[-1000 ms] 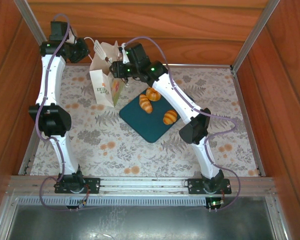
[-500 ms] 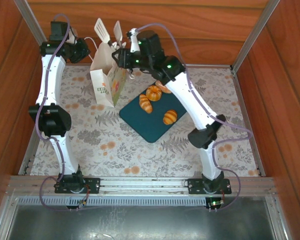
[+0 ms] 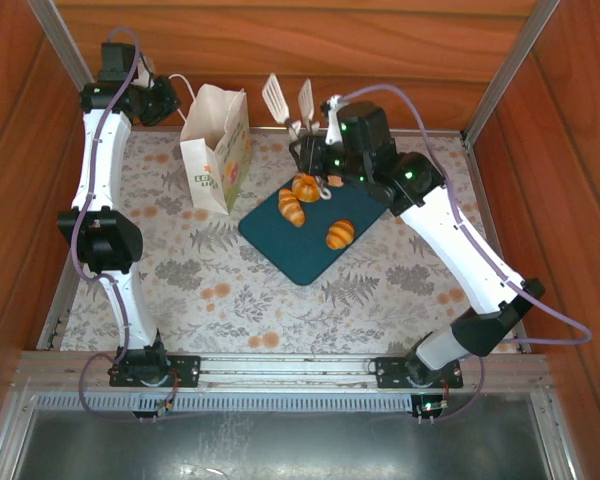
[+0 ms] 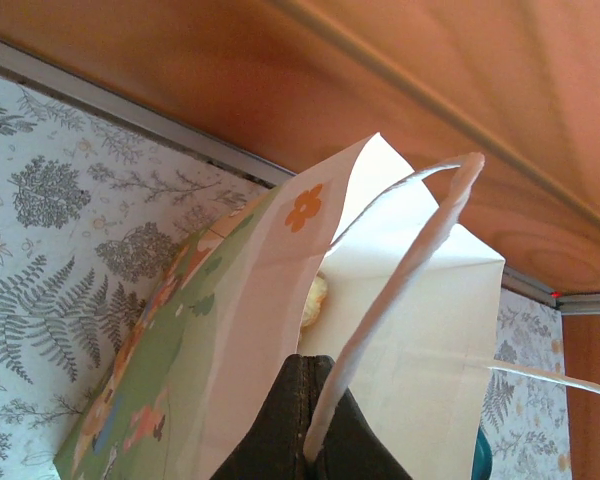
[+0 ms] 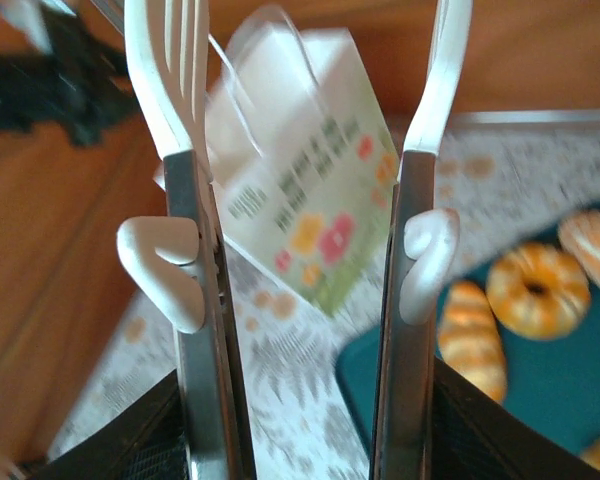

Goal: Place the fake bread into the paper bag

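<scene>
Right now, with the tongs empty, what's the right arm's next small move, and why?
Probably lower the tongs onto the pumpkin bun and squeeze. The right gripper holds them with blades apart and nothing between, raised above the far corner of the tray, where that bun sits nearest. Two rolls lie further along. The left gripper holds the paper bag open.

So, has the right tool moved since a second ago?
Yes. The right tool, holding the tongs, swung right, from over the paper bag to the teal tray's far corner.
</scene>
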Motion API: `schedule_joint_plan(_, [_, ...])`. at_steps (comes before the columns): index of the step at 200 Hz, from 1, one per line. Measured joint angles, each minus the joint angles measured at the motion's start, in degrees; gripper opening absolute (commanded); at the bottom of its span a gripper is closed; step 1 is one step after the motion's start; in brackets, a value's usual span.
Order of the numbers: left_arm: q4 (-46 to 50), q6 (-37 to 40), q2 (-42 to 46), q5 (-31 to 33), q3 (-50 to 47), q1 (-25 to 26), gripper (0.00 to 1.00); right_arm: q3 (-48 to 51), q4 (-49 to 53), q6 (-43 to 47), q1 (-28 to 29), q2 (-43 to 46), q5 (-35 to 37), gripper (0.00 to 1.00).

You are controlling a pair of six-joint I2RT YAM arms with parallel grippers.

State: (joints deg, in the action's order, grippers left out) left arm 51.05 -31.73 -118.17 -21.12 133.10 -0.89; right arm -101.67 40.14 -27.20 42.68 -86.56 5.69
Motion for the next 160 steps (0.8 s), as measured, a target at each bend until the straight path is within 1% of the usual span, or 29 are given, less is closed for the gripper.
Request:
schedule_joint_plan(38, [0.0, 0.0, 0.0, -0.1, 0.0, -0.2, 0.00, 12.3, 0.6, -0.1, 0.0, 1.4, -0.9, 0.54])
schedule_joint_plan(67, [0.0, 0.2, 0.0, 0.0, 0.0, -0.3, 0.00, 18.3, 1.9, 0.8, 0.0, 1.4, -2.9, 0.54])
schedule_joint_plan(101, [0.0, 0.2, 0.0, 0.0, 0.0, -0.3, 0.00, 19.5, 3.5, 3.0, 0.0, -0.3, -4.3, 0.54])
schedule_joint_plan(160, [0.0, 0.2, 0.0, -0.1, 0.0, -0.6, 0.00, 19.5, 6.8, 6.1, 0.0, -9.1, -4.4, 0.53])
